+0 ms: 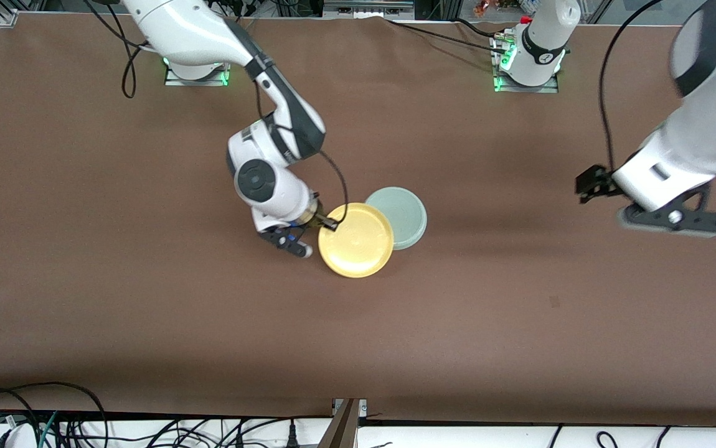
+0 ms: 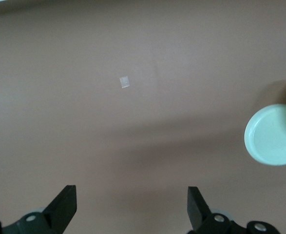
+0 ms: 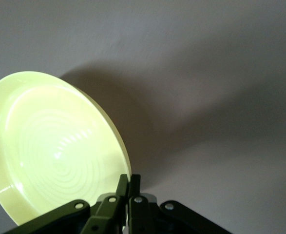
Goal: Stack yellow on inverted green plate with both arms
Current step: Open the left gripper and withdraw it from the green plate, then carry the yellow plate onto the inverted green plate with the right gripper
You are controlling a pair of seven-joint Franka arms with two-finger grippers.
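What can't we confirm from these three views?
- Front view: part of the round pale mint-green plate is covered by the round bright yellow plastic plate; whether they touch is unclear.
- Front view: the right end effector grips the yellow plate's rim, but its fingertips are hidden by the wrist.
- Left wrist view: the yellow plate is cut off by the picture's edge.
- Right wrist view: the green plate is out of frame.
- The left end effector hangs open over the brown table.
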